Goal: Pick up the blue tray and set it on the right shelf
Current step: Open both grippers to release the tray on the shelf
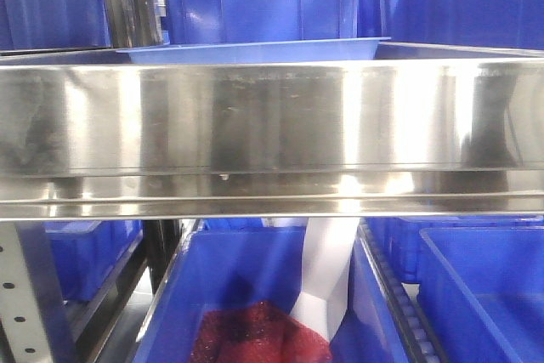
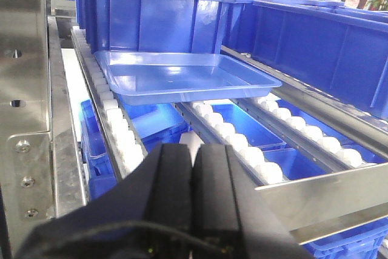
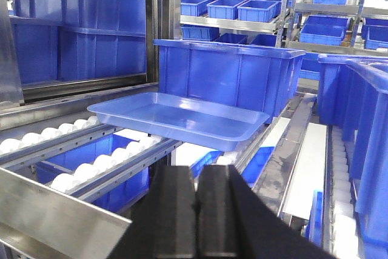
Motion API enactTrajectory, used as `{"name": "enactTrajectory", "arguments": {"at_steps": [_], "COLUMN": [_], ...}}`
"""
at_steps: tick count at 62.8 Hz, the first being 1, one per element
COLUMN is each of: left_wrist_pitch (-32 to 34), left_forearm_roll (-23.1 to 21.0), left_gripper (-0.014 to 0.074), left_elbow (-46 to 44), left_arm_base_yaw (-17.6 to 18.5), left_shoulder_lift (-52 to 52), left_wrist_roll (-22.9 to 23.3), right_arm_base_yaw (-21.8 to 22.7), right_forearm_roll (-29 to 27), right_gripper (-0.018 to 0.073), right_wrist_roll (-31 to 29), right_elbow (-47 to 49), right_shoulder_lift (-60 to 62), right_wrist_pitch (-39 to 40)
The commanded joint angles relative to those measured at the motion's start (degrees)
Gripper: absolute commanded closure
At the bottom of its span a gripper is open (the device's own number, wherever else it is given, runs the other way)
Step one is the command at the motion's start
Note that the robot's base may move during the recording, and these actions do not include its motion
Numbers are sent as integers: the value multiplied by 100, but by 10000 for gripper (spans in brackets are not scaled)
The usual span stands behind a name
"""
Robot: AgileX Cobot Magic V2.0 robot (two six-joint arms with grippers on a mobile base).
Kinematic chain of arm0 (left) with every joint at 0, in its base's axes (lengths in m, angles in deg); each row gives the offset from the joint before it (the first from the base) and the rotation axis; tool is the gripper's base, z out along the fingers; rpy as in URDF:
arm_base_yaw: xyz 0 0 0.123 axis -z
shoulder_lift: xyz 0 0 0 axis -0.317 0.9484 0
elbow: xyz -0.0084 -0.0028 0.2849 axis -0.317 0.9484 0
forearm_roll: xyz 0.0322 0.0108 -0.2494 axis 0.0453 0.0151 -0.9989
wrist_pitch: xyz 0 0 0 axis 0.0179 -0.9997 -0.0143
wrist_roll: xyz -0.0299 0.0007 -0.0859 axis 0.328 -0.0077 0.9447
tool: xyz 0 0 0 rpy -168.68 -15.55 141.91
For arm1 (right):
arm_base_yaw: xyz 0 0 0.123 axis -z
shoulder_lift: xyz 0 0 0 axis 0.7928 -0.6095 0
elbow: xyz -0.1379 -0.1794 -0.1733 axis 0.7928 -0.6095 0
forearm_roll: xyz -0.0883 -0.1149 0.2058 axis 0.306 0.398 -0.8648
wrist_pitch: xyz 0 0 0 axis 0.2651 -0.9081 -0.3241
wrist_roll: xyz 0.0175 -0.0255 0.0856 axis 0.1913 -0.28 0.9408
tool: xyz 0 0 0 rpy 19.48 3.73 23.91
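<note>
A warehouse or factory storeroom is indicated: stainless-steel flow racks fitted with white roller tracks are seen throughout, and rows of identical deep blue storage bins are stacked on shelving receding toward the upper right of the frame

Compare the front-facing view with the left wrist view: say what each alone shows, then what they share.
Only the front view shows the right shelf's tall reflective front lip head-on, and a bin below it holding red material. Only the left wrist view shows the left gripper, jaws shut and empty, the white rollers and the blue tray's whole basin. Both show the blue tray in front of a deep blue bin.
</note>
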State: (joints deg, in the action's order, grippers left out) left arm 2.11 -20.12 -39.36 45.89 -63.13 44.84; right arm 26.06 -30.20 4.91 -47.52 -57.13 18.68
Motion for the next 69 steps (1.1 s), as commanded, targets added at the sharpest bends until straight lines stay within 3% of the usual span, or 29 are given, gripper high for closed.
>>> {"name": "enactTrajectory", "arguments": {"at_steps": [1,18,25,30,42,53,57,69], "left_wrist_pitch": [504,494,333,410,1248,2533,2194,2223], "left_forearm_roll": [3,-44,-59,-247,-317,-317,-317,-317], "left_gripper": [645,645,645,645,645,645,645,645], "left_elbow": [-159,-130,-14,362,1755,3112,3056,3083], "left_arm_base_yaw": [40,24,-381,-806,-1704,-2051,-2120,-2158], "left_shoulder_lift": [46,46,-119,-409,-1396,-1867,-1870,-1870], "left_wrist_roll": [-18,-18,-104,-498,-639,-639,-639,-639], "right_arm_base_yaw": [-13,-13,-13,-13,-13,-13,-13,-13], "right_forearm_roll": [87,87,87,87,87,87,87,87], "right_gripper": [508,508,508,508,508,508,508,508], "right_wrist_roll": [-58,-58,-58,-58,-58,-58,-58,-58], "right_elbow": [168,168,168,168,168,168,168,168], "right_shoulder_lift": [-53,-53,-53,-53,-53,-53,-53,-53], "right_wrist_pitch": [565,565,565,565,565,565,565,564]}}
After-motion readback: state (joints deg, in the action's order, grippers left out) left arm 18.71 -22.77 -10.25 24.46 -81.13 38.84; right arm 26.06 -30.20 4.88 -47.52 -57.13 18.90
